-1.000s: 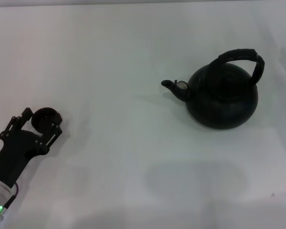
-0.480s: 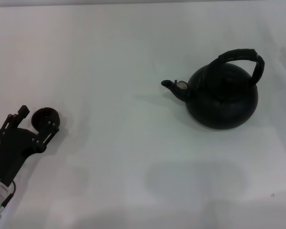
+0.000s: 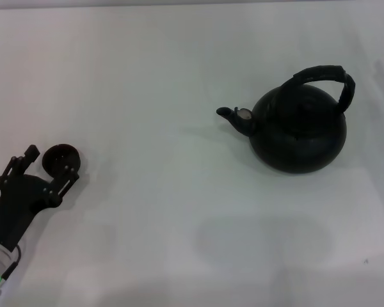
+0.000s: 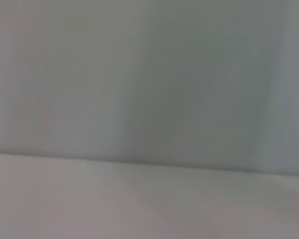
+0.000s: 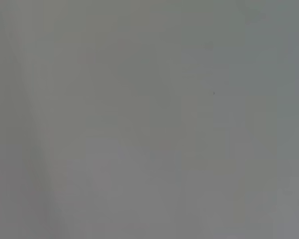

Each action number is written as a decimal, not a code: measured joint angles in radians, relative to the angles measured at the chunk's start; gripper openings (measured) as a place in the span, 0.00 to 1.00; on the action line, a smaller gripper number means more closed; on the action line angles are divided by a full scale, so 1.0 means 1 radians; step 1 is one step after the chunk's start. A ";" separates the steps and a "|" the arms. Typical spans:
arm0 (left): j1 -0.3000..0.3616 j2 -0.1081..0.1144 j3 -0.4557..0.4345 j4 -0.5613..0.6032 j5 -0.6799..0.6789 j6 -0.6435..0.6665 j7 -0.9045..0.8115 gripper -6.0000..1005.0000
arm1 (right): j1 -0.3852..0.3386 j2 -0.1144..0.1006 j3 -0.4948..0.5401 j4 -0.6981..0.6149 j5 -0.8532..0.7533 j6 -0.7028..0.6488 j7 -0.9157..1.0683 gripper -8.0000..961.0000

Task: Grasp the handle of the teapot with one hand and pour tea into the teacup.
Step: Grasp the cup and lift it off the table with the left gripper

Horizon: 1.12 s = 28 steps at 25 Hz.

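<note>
In the head view the black teapot (image 3: 299, 131) stands upright on the white table at the right. Its spout (image 3: 232, 117), with a small silvery spot, points left. Its ribbed black handle (image 3: 325, 75) arches over the top. The tiny dark teacup (image 3: 59, 155) sits at the far left. My left gripper (image 3: 51, 163) is open just in front of the cup, with its fingertips level with the cup's near side and nothing in them. The right gripper is out of view. Both wrist views show only blank surface.
The white table (image 3: 166, 211) stretches bare between the teacup and the teapot. A faint shadow lies on the table in front of the teapot.
My left gripper has barely moved and is still by the teacup. The teacup and teapot have stayed where they were.
</note>
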 joint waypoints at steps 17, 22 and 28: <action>-0.022 -0.002 0.005 -0.002 0.000 0.056 0.000 0.81 | 0.000 0.000 0.000 -0.004 -0.002 0.008 0.000 0.88; -0.028 -0.002 0.005 -0.006 0.000 0.069 -0.001 0.81 | 0.000 -0.001 0.000 -0.006 -0.001 0.008 0.000 0.88; -0.041 -0.002 0.006 -0.005 0.006 0.095 -0.001 0.81 | 0.000 -0.001 0.001 -0.006 0.000 0.008 0.000 0.88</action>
